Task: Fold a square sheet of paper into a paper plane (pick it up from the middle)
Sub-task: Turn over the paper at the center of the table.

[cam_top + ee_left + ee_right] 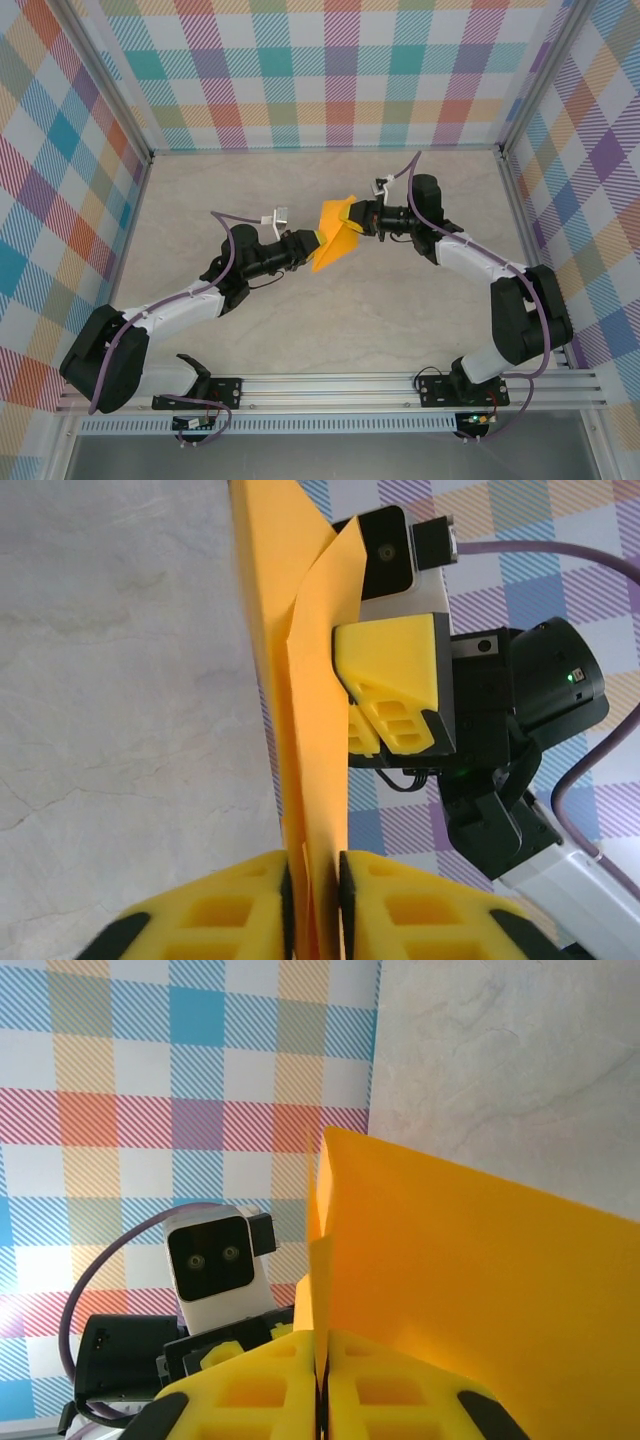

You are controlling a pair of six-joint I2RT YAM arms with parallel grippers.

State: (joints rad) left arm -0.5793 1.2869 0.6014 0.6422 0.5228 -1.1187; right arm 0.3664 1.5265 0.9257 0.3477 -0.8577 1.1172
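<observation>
The orange-yellow sheet of paper (335, 240) hangs folded in layers above the middle of the table, held between both arms. My left gripper (308, 244) grips its lower left end. In the left wrist view the paper (290, 680) stands edge-on and my left gripper (313, 905) is shut on its layers. My right gripper (363, 219) holds the upper right end. The right wrist view has the paper (470, 1280) as a broad flap, with my right gripper (322, 1385) shut on its thin edge. The right gripper's yellow fingers (395, 680) press the paper from the side.
The pale marble-look table (400, 320) lies under the paper. Checked walls (320, 70) close in the back and both sides. A metal rail (330, 385) with both arm bases runs along the near edge. The left wrist camera (212, 1268) faces my right gripper closely.
</observation>
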